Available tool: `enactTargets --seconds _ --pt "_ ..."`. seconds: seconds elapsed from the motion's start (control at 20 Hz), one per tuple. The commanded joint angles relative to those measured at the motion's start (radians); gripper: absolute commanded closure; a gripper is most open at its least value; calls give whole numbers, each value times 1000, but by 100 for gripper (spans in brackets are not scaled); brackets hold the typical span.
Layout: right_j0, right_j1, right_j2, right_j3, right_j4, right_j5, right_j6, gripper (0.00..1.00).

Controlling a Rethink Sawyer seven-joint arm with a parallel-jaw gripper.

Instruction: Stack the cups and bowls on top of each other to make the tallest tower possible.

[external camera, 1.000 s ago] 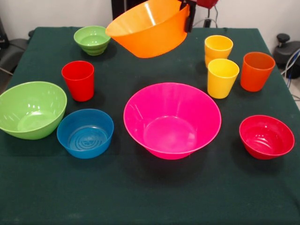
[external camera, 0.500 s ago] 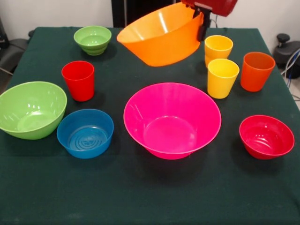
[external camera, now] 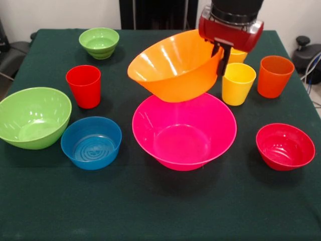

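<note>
My gripper (external camera: 219,55) is shut on the right rim of the large orange bowl (external camera: 175,68), which hangs tilted above the far edge of the large pink bowl (external camera: 184,131). The pink bowl stands alone at the table's middle. To the right are a yellow cup (external camera: 238,83), a second yellow cup (external camera: 237,55) partly hidden behind the gripper, and an orange cup (external camera: 274,75). A red cup (external camera: 84,85) stands at left. Other bowls: medium green (external camera: 33,117), small blue (external camera: 91,142), small green (external camera: 99,42), small red (external camera: 285,146).
A dark green cloth (external camera: 160,211) covers the table, with bare cloth along the near side. Dark equipment and cables sit beyond the table's right edge.
The gripper has carried the orange bowl down and toward the near side, from high over the far edge to just over the pink bowl's far rim.
</note>
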Motion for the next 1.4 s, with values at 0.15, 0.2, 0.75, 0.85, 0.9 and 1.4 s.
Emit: enactTargets --seconds 0.15,0.2,0.75,0.85,0.9,1.4 --pt "47 110 27 -164 31 57 98 100" --pt "52 120 23 -173 30 47 103 100" --pt "52 142 11 -192 47 37 78 100" --pt "57 123 8 -179 58 59 80 100" --pt "61 112 6 -171 65 71 85 100" --pt "98 28 -21 -104 121 116 105 100"
